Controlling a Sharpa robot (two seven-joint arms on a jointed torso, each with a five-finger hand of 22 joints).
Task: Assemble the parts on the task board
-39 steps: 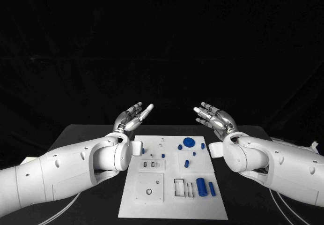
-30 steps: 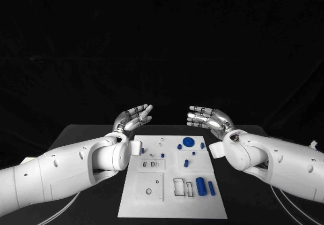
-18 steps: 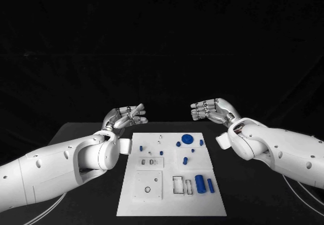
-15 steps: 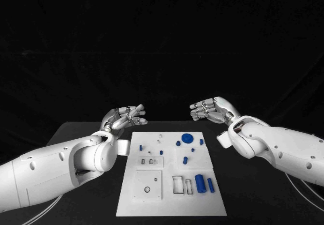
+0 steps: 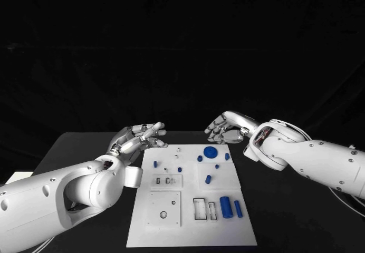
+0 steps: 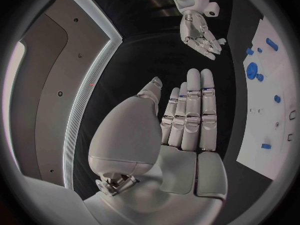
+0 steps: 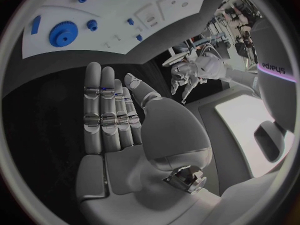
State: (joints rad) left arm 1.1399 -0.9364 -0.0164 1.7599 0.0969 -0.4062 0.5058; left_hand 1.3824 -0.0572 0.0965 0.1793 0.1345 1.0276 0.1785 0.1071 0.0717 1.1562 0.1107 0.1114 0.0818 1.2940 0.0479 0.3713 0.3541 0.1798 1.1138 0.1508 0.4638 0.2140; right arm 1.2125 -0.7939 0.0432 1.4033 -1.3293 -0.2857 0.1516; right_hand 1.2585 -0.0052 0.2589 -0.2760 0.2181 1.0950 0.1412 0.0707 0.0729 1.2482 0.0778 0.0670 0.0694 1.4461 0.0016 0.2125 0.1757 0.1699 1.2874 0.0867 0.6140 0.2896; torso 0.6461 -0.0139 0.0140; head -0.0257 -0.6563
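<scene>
We see the left hand (image 5: 142,137) empty, fingers extended side by side, hovering off the far left corner of the task board (image 5: 192,232), touching nothing. The right hand (image 5: 227,128) is also empty, fingers loosely curled and apart, hanging over the board's far edge just above the blue gear (image 5: 211,152). The board lies mid-table, long axis running away from us. Near its close right corner the large blue cylinder (image 5: 225,205) and a thinner blue pin (image 5: 238,208) lie flat, parallel, long axes along the board's length.
</scene>
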